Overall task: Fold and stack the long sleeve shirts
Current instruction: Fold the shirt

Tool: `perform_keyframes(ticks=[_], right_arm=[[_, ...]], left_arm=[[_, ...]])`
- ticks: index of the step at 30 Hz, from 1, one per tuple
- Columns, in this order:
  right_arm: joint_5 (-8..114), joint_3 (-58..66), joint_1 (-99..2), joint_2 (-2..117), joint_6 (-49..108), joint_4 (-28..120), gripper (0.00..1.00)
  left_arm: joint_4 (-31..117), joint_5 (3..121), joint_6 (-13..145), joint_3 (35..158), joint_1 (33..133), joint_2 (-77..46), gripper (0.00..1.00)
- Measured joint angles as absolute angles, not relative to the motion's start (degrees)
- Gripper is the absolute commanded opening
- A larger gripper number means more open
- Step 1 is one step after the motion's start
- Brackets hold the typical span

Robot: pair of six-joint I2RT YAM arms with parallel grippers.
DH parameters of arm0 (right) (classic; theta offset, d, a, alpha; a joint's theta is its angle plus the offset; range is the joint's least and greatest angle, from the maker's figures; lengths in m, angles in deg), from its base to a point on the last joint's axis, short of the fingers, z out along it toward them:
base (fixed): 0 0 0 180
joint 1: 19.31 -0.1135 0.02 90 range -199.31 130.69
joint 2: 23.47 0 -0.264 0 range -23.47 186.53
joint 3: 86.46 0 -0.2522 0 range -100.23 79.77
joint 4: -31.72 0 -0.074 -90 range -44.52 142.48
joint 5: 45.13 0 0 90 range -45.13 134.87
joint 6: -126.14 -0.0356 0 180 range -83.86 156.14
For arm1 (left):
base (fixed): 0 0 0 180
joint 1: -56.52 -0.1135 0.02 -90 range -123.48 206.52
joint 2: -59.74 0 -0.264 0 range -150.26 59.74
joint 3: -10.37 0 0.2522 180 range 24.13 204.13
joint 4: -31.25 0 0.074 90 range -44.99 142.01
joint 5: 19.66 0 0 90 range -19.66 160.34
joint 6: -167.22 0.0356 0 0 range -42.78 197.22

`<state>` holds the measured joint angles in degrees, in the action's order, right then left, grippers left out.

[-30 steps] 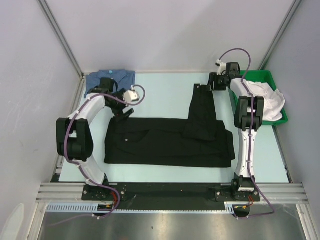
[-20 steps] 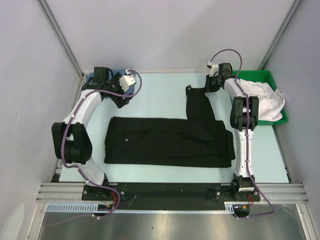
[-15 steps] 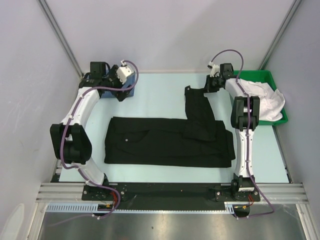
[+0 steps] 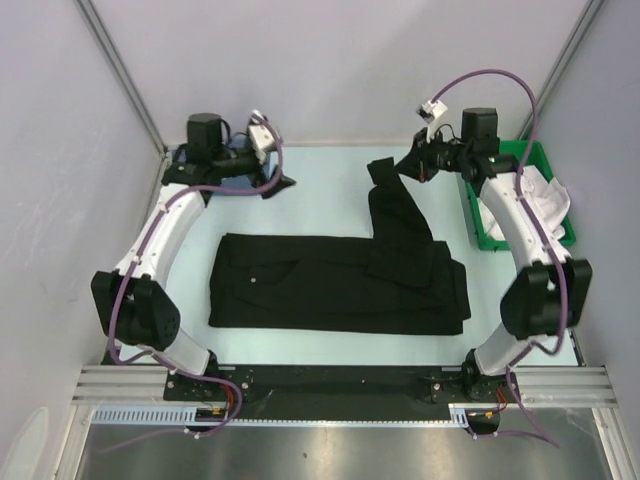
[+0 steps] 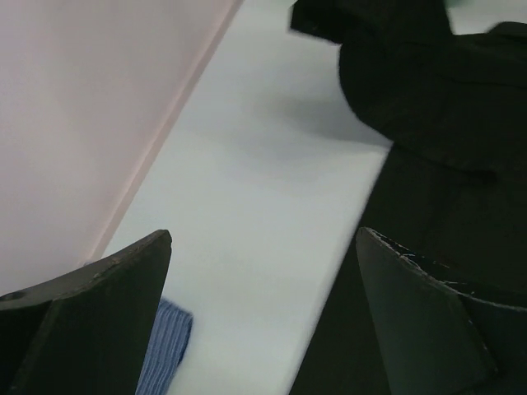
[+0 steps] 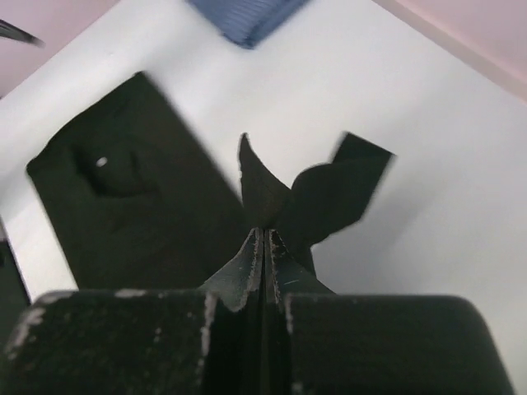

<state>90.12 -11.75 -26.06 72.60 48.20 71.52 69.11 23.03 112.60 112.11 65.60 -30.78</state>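
The black long sleeve shirt (image 4: 340,285) lies flat across the middle of the table, with one sleeve (image 4: 392,210) running toward the back. My right gripper (image 4: 408,166) is shut on the end of that sleeve (image 6: 325,193) and holds it up off the table. Its fingers (image 6: 247,263) are pressed together on the cloth. My left gripper (image 4: 280,183) hangs open and empty over the back left of the table, its fingers (image 5: 99,317) wide apart. The blue shirt (image 6: 247,20) lies at the back left, a corner (image 5: 163,346) showing below the left gripper. In the top view the left arm mostly hides it.
A green bin (image 4: 485,235) holding white cloth (image 4: 540,200) stands at the back right, beside my right arm. Grey walls close in the table at the back and on both sides.
My right gripper has shut on the sleeve end and raised it, and the arm has lifted and swung outward. My left arm left the black shirt, went to the back left corner, and now points right.
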Motion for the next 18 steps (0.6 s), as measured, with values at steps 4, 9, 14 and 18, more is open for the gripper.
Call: perform_keyframes(ticks=[4,9,14,18], right_arm=[[92.2,-3.1,-29.3,61.3,54.2,73.5,0.00],[90.6,5.7,-34.6,52.1,58.8,77.0,0.00],[88.4,10.5,-40.9,43.3,61.4,78.7,0.00],[86.4,11.9,-44.1,38.9,63.3,79.3,0.00]], left_arm=[[68.7,21.1,117.7,105.1,76.1,-26.6,0.99],[65.5,21.0,120.1,96.6,84.1,-22.3,1.00],[57.4,22.6,116.9,87.5,91.2,-17.7,0.99],[51.8,25.0,114.5,83.4,95.0,-16.4,1.00]])
